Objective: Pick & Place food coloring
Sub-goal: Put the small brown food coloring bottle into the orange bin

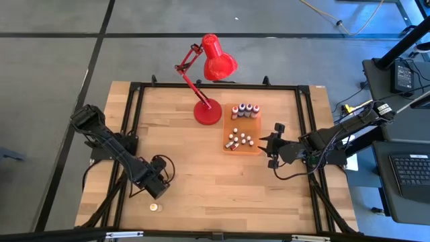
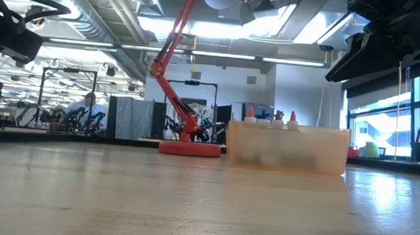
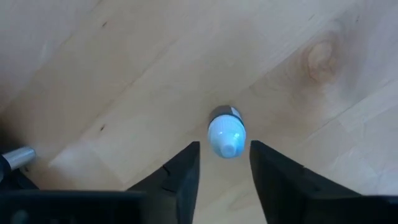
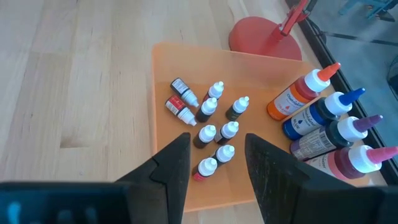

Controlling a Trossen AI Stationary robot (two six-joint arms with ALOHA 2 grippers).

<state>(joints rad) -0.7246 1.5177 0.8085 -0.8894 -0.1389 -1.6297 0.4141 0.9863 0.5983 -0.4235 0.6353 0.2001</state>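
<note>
Left gripper (image 1: 156,190) sits near the desk's front-left corner, fingers (image 3: 180,177) parted with a narrow gap, nothing pinched. One tiny food coloring bottle (image 3: 226,134) stands on the bare wood just past the fingertips, seen cap-on, body mostly hidden under its white cap; in the high view it's only a pale dot (image 1: 154,208) by the front edge. Right gripper (image 4: 214,162) hangs at the right rim of the orange tray (image 1: 256,150) toward the desk's right side, jaws partly apart, empty. Inside the tray: cluster of small white-capped bottles (image 4: 214,121), two lying flat, body colours hard to tell. Four bigger bottles (image 4: 326,121) line the tray's far side, partly cut off in the wrist view. Red lamp (image 1: 208,111) base just beside the tray. Low view: tray wall is cloudy, contents unreadable; both arms cropped.
</note>
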